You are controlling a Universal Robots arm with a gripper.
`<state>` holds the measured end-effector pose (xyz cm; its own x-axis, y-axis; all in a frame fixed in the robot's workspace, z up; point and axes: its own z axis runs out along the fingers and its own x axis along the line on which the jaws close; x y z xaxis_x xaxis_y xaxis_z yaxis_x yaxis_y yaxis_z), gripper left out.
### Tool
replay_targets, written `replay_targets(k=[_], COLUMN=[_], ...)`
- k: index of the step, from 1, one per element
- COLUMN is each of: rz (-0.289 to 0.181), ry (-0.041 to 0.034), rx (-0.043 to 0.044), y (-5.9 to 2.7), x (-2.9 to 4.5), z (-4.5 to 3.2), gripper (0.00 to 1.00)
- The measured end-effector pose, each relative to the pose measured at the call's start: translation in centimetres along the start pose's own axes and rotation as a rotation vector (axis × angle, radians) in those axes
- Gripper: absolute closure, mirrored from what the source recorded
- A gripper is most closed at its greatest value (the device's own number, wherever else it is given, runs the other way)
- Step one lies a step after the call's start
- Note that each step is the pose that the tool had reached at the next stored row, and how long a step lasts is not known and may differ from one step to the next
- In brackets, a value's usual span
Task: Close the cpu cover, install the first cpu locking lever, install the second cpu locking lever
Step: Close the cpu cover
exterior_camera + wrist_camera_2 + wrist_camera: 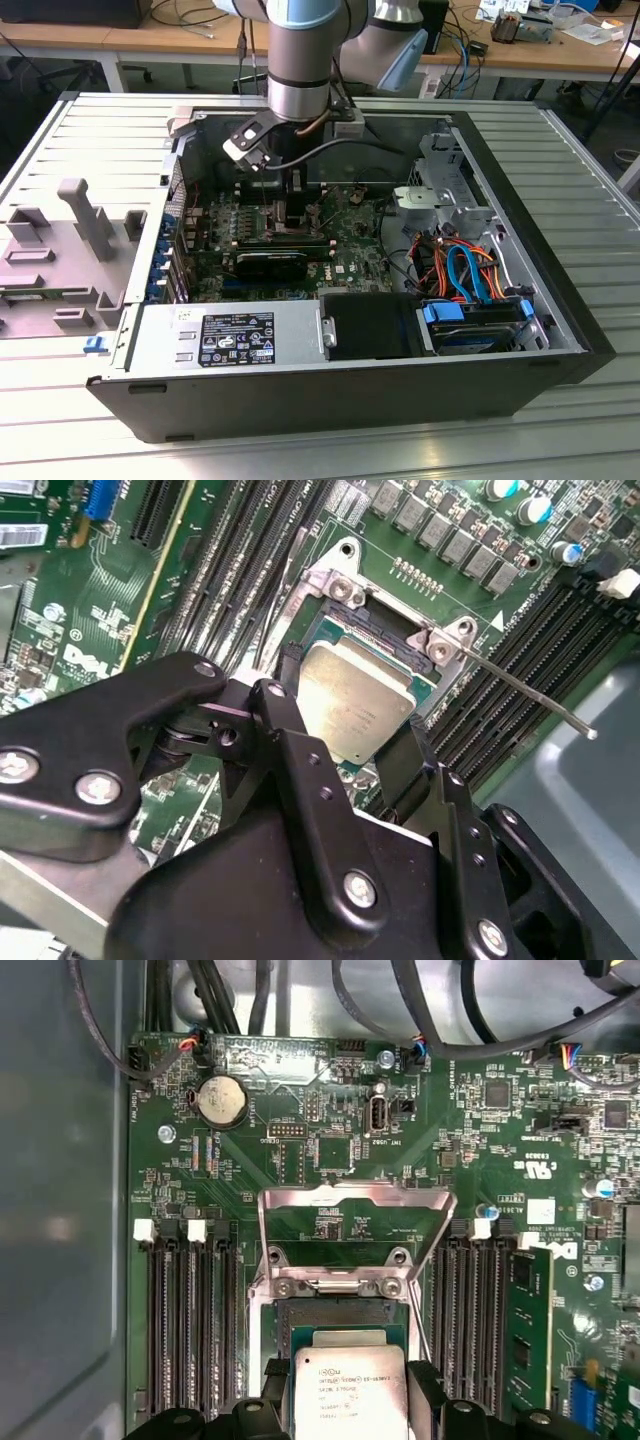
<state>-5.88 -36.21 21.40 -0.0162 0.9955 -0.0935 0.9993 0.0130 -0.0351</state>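
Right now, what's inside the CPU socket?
A silver-topped CPU chip sits in the socket, exposed, since the cpu cover is swung open away from it. The socket's contacts under the chip are covered, so seating can't be checked.

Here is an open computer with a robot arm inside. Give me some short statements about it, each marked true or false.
1. The cpu cover is folded open, off the socket. True.
2. The socket is empty. False: a processor lies in it.
3. The gripper hangs far from the socket. False: it is right at the processor.
4. A round coin battery sits on the green board. True.
5. Both locking levers are latched down. False: in the second wrist view one thin lever sticks out free.
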Motion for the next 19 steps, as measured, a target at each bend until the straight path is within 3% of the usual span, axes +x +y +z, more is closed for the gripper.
replay_targets(k=[19], rz=[0.011], ry=[0.0], rx=[0.0021], y=[0.31], x=[0.29], z=[1.59], gripper=[0.45])
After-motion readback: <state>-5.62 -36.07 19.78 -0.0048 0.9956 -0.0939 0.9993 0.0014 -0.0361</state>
